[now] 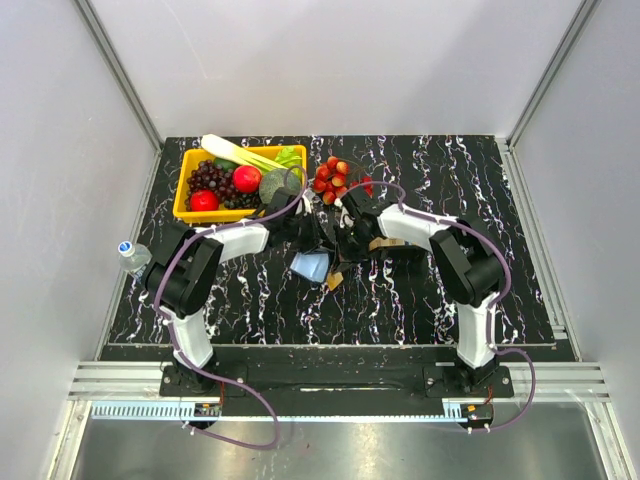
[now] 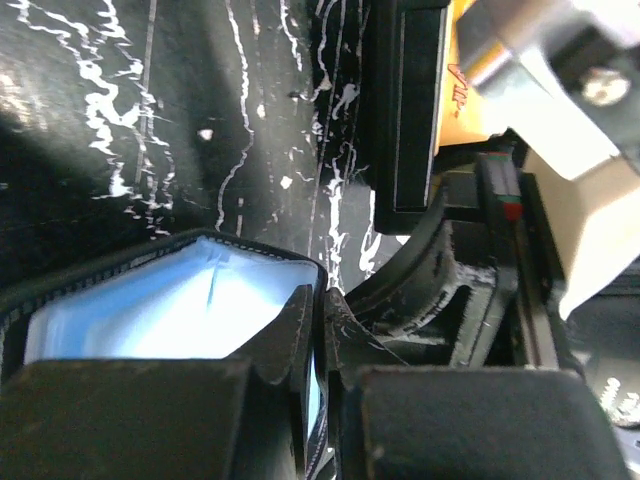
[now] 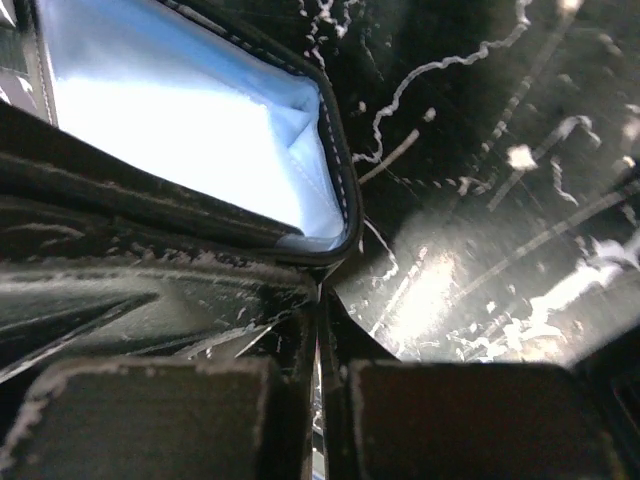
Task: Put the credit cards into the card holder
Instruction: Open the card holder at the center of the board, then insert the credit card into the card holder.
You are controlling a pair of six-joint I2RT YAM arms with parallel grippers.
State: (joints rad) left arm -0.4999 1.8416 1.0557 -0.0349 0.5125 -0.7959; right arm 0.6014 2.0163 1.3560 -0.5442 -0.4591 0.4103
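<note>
Yellow basket [image 1: 181, 208] at tabletop [image 1: 480, 190] far-left: grapes [image 1: 207, 178], red apple [image 1: 246, 179]. Red fruit cluster [image 1: 332, 176] just right. Bottle [image 1: 133, 256] at left edge.

Only the left wrist view shows any writing. There are small red letters on an orange-gold credit card [image 2: 452, 50] near the top edge. The first letter looks like a V. The rest is too blurry and partly hidden, so it cannot be read.
</note>
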